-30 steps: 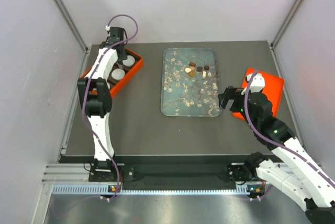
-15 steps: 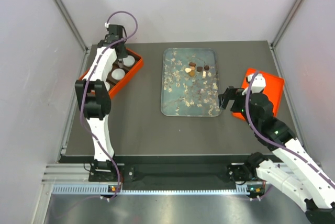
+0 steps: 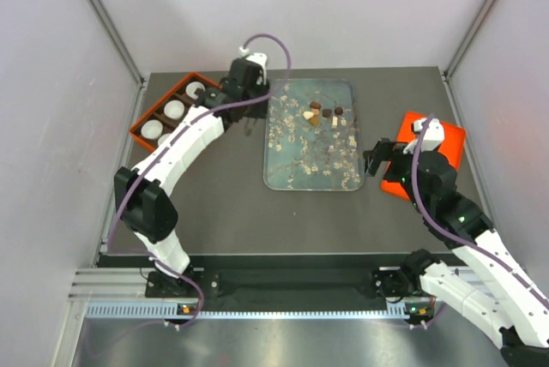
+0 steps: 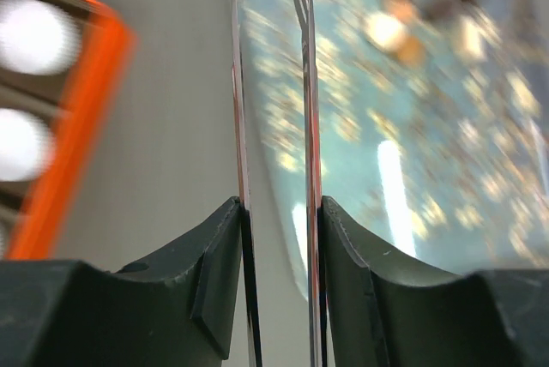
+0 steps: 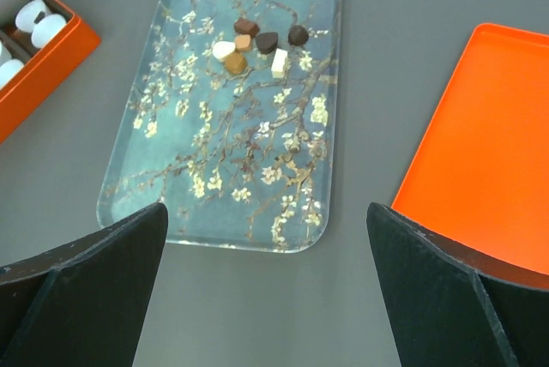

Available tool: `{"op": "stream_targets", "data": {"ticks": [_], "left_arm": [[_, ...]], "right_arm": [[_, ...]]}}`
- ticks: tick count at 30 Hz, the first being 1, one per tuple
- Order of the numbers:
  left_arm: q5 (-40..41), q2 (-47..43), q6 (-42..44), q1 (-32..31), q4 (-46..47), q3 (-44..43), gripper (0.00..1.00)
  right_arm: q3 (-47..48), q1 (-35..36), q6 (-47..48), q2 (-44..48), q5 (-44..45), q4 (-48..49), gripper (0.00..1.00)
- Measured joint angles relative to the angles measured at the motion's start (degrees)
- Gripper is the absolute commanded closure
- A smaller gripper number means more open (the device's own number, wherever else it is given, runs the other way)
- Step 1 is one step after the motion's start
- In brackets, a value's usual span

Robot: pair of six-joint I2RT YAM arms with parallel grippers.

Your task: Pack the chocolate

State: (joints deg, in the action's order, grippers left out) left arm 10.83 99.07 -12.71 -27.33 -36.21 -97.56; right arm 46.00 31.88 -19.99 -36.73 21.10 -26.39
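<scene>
Left claw (image 3: 250, 124) at the tray's edge
Jaws part-closed on thin tweezers (image 4: 304, 127); chocolates (image 5: 257, 44) ahead. Right claw (image 3: 375, 164) gapes empty. Tips may nudge the blossom tray (image 3: 292, 174), scattering sweets.

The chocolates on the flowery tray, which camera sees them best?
The right wrist view: the chocolates lie sharp and unblocked in a small cluster near the tray's far end, brown, tan and cream. The top view shows them only as tiny specks. The left wrist view shows them blurred.
</scene>
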Motion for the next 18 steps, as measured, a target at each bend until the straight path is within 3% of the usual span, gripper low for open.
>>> {"op": "stream_targets", "data": {"ticks": [6,18], "left_arm": [[-3.80,-0.57,-2.16,-7.39,1.53,6.34,0.55],[-6.12,12.28,-3.04,-15.89,6.62,1.70,0.54]], "right_arm": [[0.31,0.00,0.31,-0.02,1.79,-0.31,0.00],[0.31,0.00,0.31,-0.07,2.14,-0.79,0.00]]}}
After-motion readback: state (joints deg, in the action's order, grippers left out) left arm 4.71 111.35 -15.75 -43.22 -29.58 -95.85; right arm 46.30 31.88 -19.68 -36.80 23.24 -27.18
